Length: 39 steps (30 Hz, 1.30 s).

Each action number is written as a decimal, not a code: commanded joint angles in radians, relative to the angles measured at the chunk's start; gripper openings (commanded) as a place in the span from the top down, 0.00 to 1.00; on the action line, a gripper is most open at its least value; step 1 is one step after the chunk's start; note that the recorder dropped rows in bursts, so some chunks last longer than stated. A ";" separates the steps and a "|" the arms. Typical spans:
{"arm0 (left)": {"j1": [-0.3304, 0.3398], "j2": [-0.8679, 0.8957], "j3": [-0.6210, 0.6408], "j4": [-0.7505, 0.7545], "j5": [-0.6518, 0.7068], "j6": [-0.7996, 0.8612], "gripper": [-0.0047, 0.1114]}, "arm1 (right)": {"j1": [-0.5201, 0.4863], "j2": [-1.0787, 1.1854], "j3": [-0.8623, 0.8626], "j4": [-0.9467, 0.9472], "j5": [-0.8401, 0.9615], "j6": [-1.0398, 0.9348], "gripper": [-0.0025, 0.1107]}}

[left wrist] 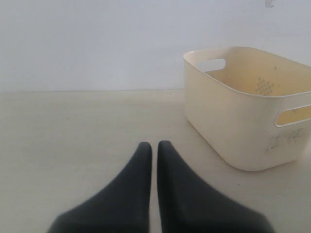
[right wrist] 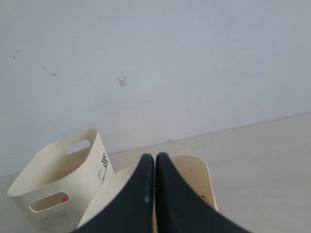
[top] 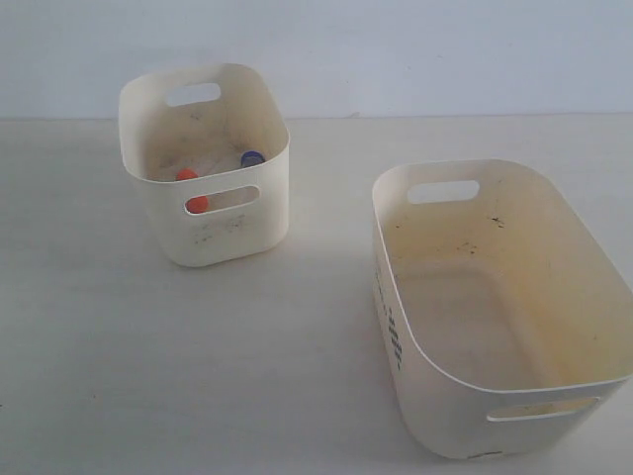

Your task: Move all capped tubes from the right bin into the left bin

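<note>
The capped tubes lie in the small left bin (top: pixel 213 237): two orange caps (top: pixel 186 175) and one blue cap (top: pixel 251 157) show, one orange cap (top: pixel 198 205) through the front slot. The wide right bin (top: pixel 445 416) holds only stains and dark specks; no tube shows in it. Neither gripper appears in the exterior view. My left gripper (left wrist: pixel 154 145) is shut and empty, low over the table, with the left bin (left wrist: pixel 228 126) off to one side. My right gripper (right wrist: pixel 155 157) is shut and empty in front of the right bin (right wrist: pixel 197 174). The left bin (right wrist: pixel 53 174) stands beside it.
Both bins stand on a pale table (top: pixel 148 376) against a plain white wall (top: pixel 396 49). A strip of bare table separates the two bins.
</note>
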 commanded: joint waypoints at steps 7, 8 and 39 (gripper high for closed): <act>0.000 0.003 -0.004 -0.006 -0.007 -0.010 0.92 | -0.007 -0.009 0.015 -0.008 -0.020 -0.010 0.98; 0.000 0.003 -0.004 -0.006 -0.007 -0.010 0.92 | -0.007 -0.018 0.024 -0.008 -0.032 -0.010 0.98; 0.000 0.003 -0.004 -0.006 -0.007 -0.010 0.92 | -0.007 -0.065 0.155 -0.760 0.183 0.516 0.98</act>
